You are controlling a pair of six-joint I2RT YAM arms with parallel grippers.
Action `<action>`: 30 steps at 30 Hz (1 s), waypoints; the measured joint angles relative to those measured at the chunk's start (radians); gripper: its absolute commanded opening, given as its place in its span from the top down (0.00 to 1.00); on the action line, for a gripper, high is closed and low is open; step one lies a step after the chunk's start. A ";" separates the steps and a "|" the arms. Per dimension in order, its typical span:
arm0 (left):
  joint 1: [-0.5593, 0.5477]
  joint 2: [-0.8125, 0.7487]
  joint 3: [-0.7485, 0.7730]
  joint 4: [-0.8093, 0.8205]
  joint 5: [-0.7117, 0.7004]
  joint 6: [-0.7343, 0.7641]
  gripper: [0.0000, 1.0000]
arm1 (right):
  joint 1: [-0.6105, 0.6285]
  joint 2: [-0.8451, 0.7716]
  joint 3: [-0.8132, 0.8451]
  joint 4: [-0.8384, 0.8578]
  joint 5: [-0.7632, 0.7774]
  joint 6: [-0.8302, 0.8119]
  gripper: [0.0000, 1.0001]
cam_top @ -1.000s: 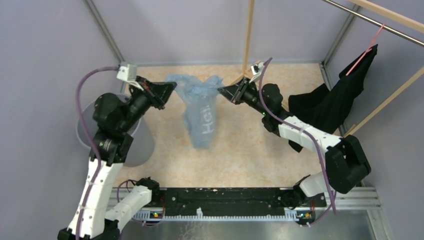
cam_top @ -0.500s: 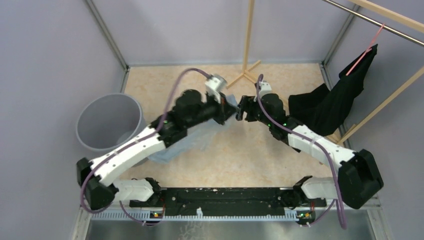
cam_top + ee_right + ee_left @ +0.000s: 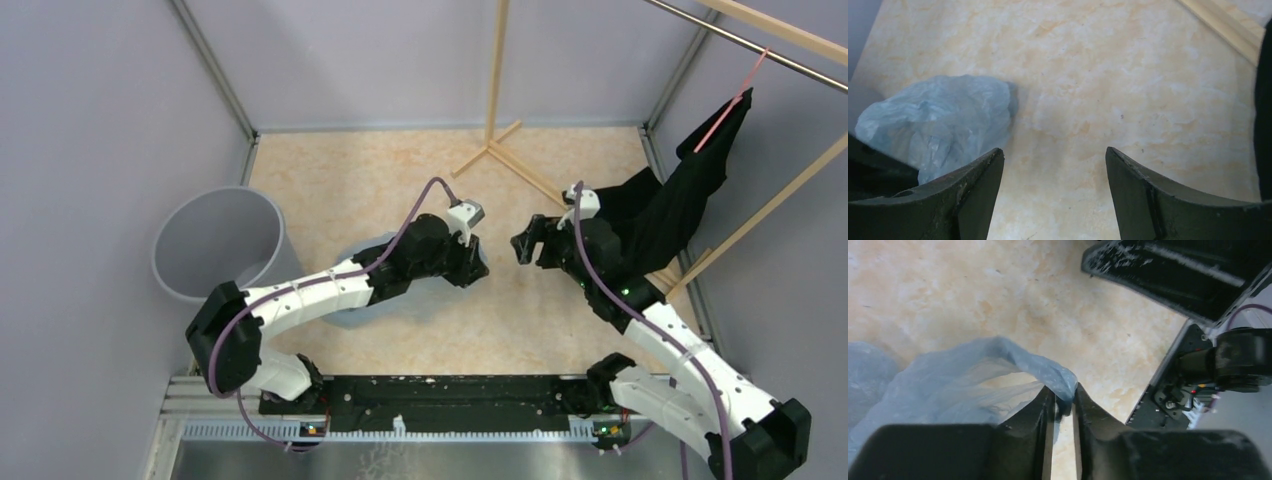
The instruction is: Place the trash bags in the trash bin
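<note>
Left wrist view: the left hand (image 3: 1064, 400) has its jaws nearly closed on a fold of the bag (image 3: 948, 385), and the rest of the film slumps on the tabletop (image 3: 998, 300) behind that fold. From the right wrist, the right hand (image 3: 1053, 155) is spread wide and holds nothing, with the crumpled bag lying ahead of it to one side. From above, both hands sit near each other at mid-tabletop. The bin (image 3: 210, 240) stands well apart at the left edge with no bag in it. A black garment (image 3: 660, 215) hangs at the right.
</note>
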State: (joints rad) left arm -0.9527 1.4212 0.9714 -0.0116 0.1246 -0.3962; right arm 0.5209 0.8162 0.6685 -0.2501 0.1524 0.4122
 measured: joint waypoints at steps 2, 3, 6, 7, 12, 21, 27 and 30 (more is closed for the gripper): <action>0.000 0.000 0.010 -0.012 0.032 -0.006 0.34 | 0.000 0.002 0.000 0.000 -0.045 0.000 0.25; 0.000 0.000 0.016 -0.023 0.042 0.002 0.26 | 0.000 0.012 0.000 0.000 -0.078 0.001 0.25; 0.000 -0.021 0.027 -0.085 0.054 0.018 0.10 | 0.000 0.045 0.000 -0.001 -0.162 0.004 0.23; 0.000 -0.039 0.025 -0.110 0.052 0.029 0.06 | 0.000 0.052 0.000 0.000 -0.190 0.005 0.23; 0.000 -0.276 -0.051 -0.236 -0.007 0.055 0.01 | 0.015 0.062 -0.002 0.016 -0.284 0.011 0.23; 0.000 -0.529 -0.121 -0.373 -0.211 0.030 0.01 | 0.170 0.062 -0.009 0.025 -0.214 0.008 0.21; 0.000 -0.405 -0.128 -0.401 -0.259 0.011 0.02 | 0.172 0.071 -0.028 0.123 -0.237 0.056 0.22; 0.000 -0.355 -0.128 -0.401 -0.269 0.001 0.02 | 0.181 0.113 -0.028 0.149 -0.252 0.064 0.22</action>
State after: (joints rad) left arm -0.9531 1.0660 0.8433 -0.4129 -0.1440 -0.3954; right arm 0.7021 0.9287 0.6407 -0.1013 -0.0998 0.4759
